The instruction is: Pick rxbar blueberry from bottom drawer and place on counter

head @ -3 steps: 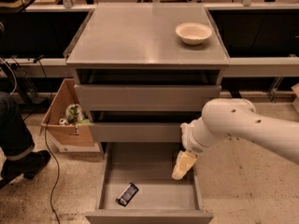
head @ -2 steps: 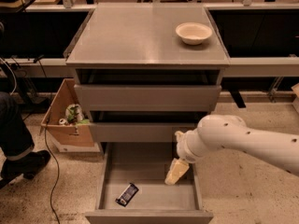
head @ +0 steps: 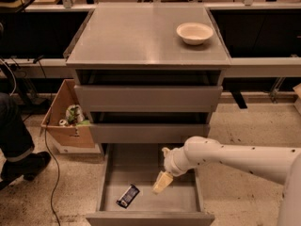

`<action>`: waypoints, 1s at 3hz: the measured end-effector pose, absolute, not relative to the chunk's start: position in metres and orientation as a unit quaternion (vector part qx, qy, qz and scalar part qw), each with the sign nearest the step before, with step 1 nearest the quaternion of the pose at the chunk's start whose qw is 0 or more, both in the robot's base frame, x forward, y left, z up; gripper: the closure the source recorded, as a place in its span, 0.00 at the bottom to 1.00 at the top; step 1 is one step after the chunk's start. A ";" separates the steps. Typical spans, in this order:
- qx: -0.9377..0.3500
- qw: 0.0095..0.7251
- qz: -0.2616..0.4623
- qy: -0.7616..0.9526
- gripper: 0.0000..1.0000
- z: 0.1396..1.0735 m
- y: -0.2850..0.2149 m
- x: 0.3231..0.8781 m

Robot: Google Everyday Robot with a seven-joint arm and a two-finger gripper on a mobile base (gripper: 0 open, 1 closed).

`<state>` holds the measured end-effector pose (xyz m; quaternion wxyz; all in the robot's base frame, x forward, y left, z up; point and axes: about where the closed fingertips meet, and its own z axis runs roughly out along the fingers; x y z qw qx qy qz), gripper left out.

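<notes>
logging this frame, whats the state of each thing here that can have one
bottom drawer: pulled open
rxbar: lying flat in the bottom drawer, front left, not held
tool: low over the bottom drawer, right of the rxbar, apart from it
bowl: upright on the counter
box: open-topped, on the floor

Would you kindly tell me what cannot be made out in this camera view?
- Print on the rxbar blueberry in the bottom drawer: too small to read.
- The gripper, inside the drawer right of the bar: its height over the floor is unclear from this angle.
- Insides of the upper drawers: hidden behind their fronts.
- The arm: cut off by the right edge.
- Contents of the cardboard box: blurred.
</notes>
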<state>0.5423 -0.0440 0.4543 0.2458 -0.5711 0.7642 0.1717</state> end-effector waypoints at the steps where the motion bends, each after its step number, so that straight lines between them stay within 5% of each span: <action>1: -0.560 0.248 0.202 0.765 0.00 0.397 -0.022 0.547; 3: -0.543 0.260 0.237 0.762 0.00 0.311 0.018 0.559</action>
